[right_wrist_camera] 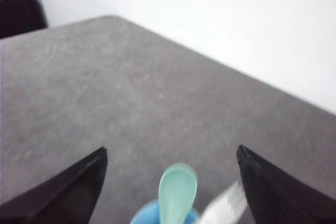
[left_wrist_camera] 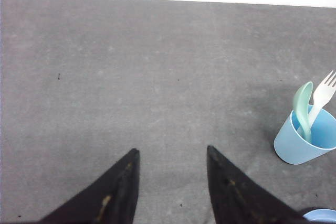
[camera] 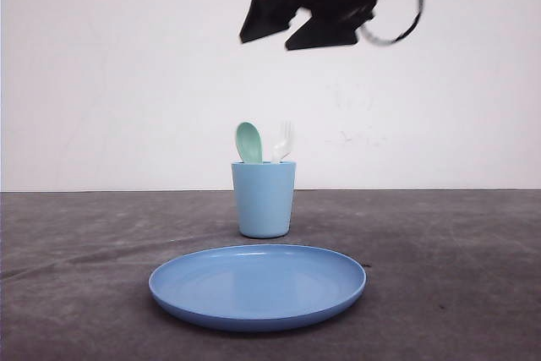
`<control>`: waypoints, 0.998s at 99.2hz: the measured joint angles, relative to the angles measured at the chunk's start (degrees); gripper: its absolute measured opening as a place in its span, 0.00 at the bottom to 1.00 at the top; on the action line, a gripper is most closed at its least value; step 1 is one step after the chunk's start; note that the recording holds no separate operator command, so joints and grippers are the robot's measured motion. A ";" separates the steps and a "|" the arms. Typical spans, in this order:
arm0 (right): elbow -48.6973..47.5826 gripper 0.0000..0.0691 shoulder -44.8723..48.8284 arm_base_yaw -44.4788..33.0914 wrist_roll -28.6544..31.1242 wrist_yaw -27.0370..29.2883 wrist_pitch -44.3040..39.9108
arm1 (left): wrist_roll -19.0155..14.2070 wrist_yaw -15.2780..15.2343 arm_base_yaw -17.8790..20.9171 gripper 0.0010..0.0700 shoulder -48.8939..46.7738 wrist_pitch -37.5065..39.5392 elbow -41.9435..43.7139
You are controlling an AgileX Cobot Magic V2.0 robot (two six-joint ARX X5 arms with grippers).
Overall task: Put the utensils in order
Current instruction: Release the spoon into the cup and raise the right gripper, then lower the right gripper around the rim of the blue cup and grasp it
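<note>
The mint-green spoon (camera: 248, 142) and the white fork (camera: 283, 141) stand upright, handles down, in the light blue cup (camera: 264, 200) at the middle of the table. High above the cup hangs my right gripper (camera: 269, 38), open and empty. Its wrist view looks down between its spread fingertips (right_wrist_camera: 171, 149) at the spoon bowl (right_wrist_camera: 177, 190), the blurred fork (right_wrist_camera: 223, 208) and the cup rim (right_wrist_camera: 144, 216). My left gripper (left_wrist_camera: 172, 149) is open over bare table, apart from the cup (left_wrist_camera: 307, 142), which holds the spoon (left_wrist_camera: 303, 108) and the fork (left_wrist_camera: 323, 90).
A round blue plate (camera: 254, 281) lies in front of the cup near the table's front edge; a sliver of it (left_wrist_camera: 321, 215) shows in the left wrist view. Grey table stretches to both sides, with a white wall behind.
</note>
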 joint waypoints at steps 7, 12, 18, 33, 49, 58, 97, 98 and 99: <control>0.00 0.71 -2.75 -0.66 1.60 0.00 -6.73 | 0.00 0.00 0.00 0.32 0.00 0.00 0.00; -0.02 0.71 -5.01 -1.51 2.93 0.00 -12.24 | 0.09 0.00 0.00 0.32 0.00 -0.02 0.00; -0.20 0.71 -7.52 -2.54 3.76 0.02 -17.25 | 0.28 0.00 0.00 0.32 0.00 -0.02 0.00; -4.61 0.71 -13.11 -4.68 4.94 0.20 -19.69 | 0.66 0.00 0.00 0.32 0.00 -0.04 0.00; -10.78 0.76 -13.94 -5.95 5.97 0.13 -19.98 | 1.07 0.00 0.00 0.32 0.00 -0.02 0.00; -14.19 0.89 -13.25 -6.10 6.34 0.15 -19.56 | 1.07 0.00 0.00 0.32 0.00 -0.02 0.00; -18.80 0.99 -3.13 -3.87 8.83 -1.18 -4.61 | 1.09 0.00 0.00 0.32 0.00 -0.02 0.00; -18.80 0.99 -2.82 -3.74 8.87 -1.20 -3.96 | 1.09 0.00 0.00 0.32 0.00 -0.02 0.00; -18.80 0.99 -2.47 -3.61 8.96 -1.20 -3.26 | 1.09 0.00 0.00 0.32 0.00 -0.02 0.00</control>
